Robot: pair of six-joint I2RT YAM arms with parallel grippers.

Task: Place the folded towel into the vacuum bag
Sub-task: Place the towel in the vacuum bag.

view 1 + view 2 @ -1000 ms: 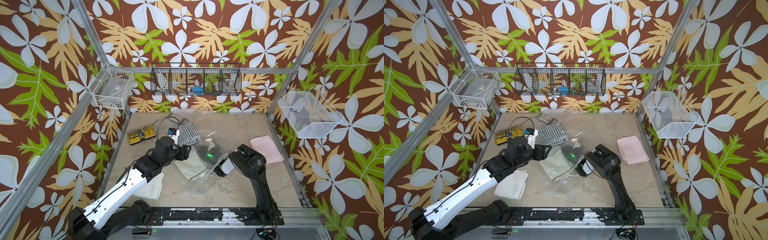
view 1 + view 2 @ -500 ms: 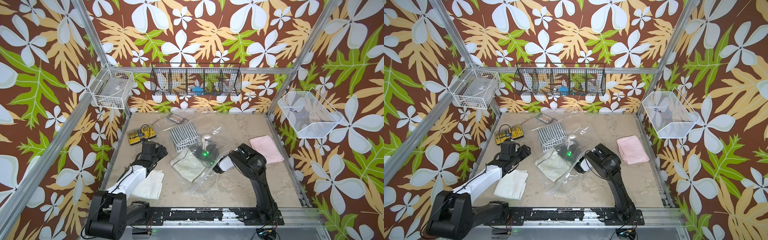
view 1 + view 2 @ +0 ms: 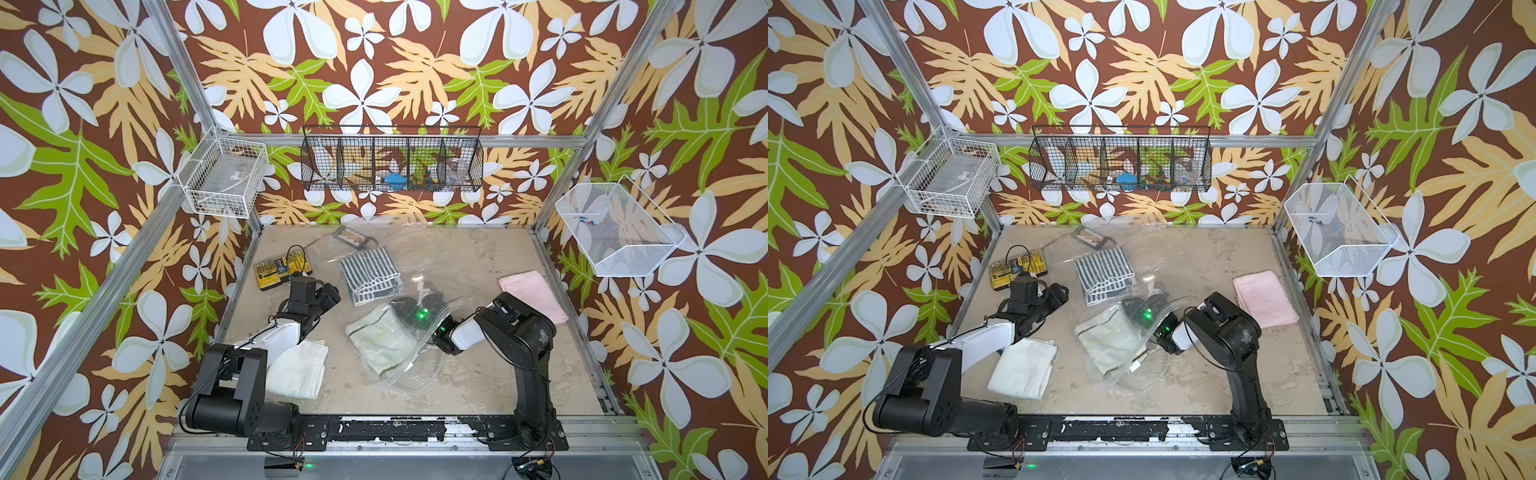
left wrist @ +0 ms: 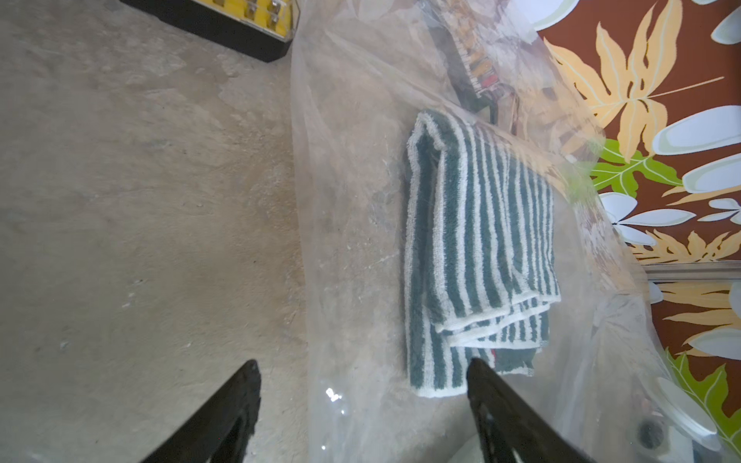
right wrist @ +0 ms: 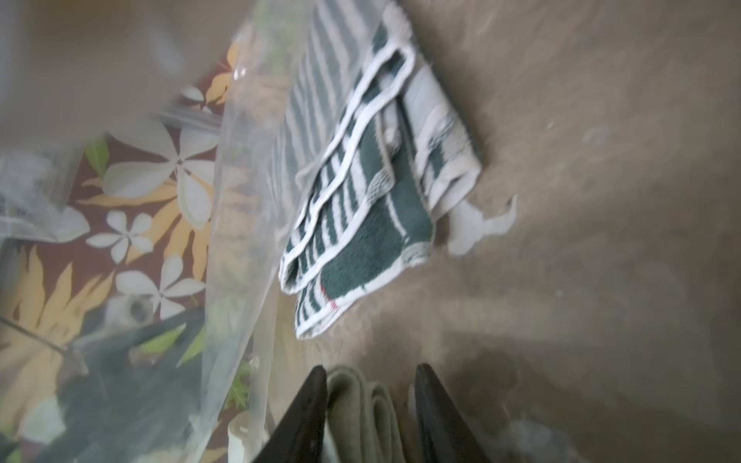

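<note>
— Plastic is sprawling across the middle of the mottled beige table in a top view: the large, crinkly, transparent vacuum bag. Where is the towel lying?
— The pale green folded towel is lying just below frame centre, under the bag's film at its lower end. A green-and-white striped folded towel is showing through the film higher up.
— And the black right gripper?
— Its jaws are standing apart around the pale towel's fold, with a gap on one side.
— The left gripper?
— It is hovering spread wide, holding nothing, over the bag's edge.
</note>
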